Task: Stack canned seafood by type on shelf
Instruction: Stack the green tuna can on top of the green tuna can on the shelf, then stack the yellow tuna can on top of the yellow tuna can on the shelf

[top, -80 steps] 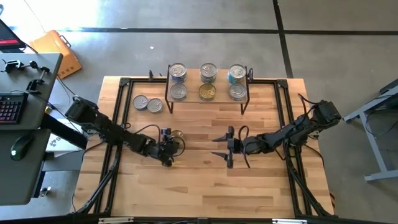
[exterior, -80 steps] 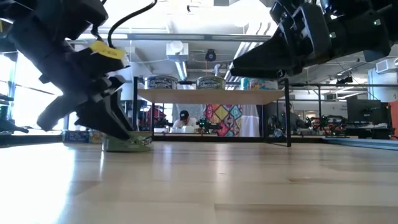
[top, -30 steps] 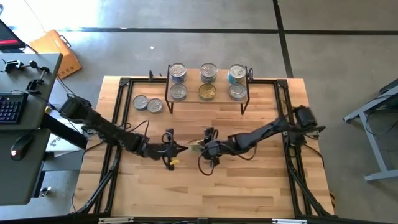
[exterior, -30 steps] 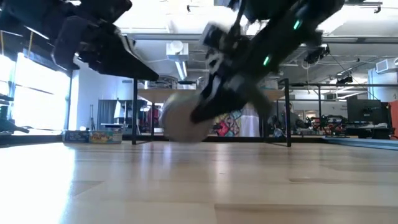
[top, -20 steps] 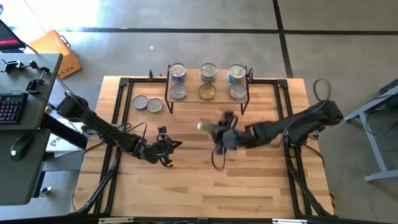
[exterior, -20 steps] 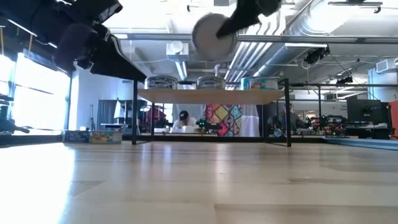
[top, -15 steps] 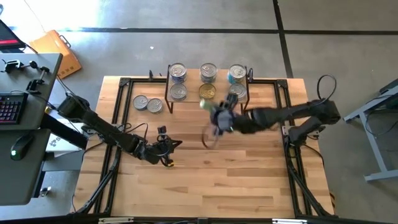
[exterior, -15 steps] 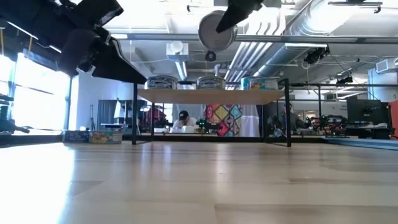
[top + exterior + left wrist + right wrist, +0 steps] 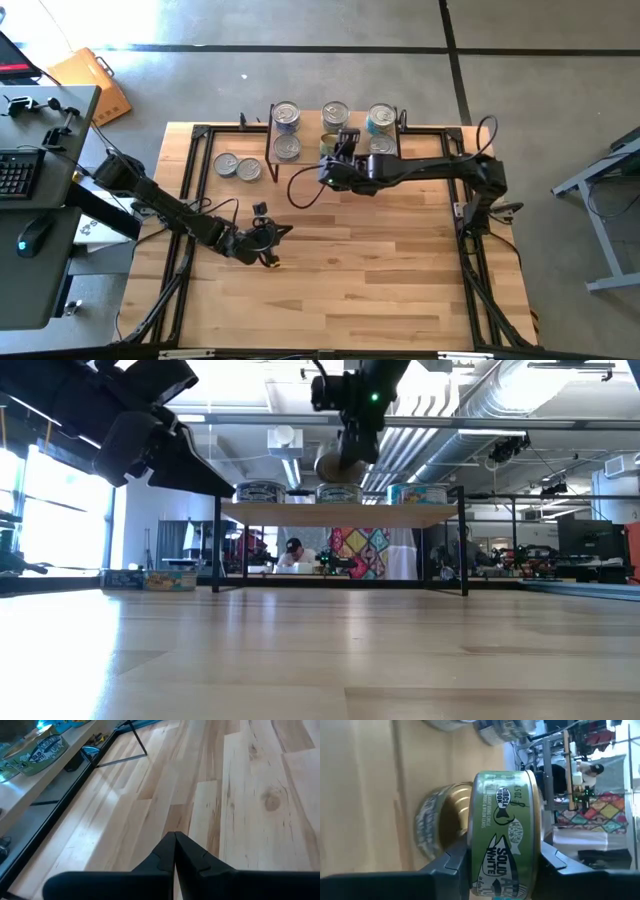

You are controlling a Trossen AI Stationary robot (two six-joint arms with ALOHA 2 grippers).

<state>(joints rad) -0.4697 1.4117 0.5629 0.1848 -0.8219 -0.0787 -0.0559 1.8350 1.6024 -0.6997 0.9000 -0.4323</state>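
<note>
The shelf (image 9: 308, 133) stands at the table's far edge with several tins on it in two rows, one bluish-labelled (image 9: 380, 118). My right gripper (image 9: 333, 155) reaches in from the right and is shut on a green-labelled tin (image 9: 505, 835), which hangs over the shelf's middle (image 9: 338, 463). Directly below it a gold-lidded tin (image 9: 440, 827) rests base-down on the shelf top. Two silver-lidded tins (image 9: 237, 167) sit on the table left of the shelf. My left gripper (image 9: 280, 233) hovers shut over mid-table, holding nothing (image 9: 175, 840). My right gripper pinches the green-labelled tin between its two fingers (image 9: 455, 865), one on each flat face; the side label (image 9: 502, 805) faces the wrist camera. The fingers come in from the table's right side. The tin is lifted clear, tilted, just above the gold-lidded tin.
The shelf's black legs (image 9: 392, 165) and black frame rails (image 9: 195, 150) run along the table's sides. Bare wood lies between the shelf and the near edge (image 9: 340, 280). A desk with a keyboard (image 9: 15, 170) stands left of the table.
My right gripper has carried the green-labelled tin from mid-table, beside my left gripper, up and toward the far edge until it hangs over the shelf's middle, turning the tin from on edge to tilted. My left gripper has risen over nearly the same spot.
</note>
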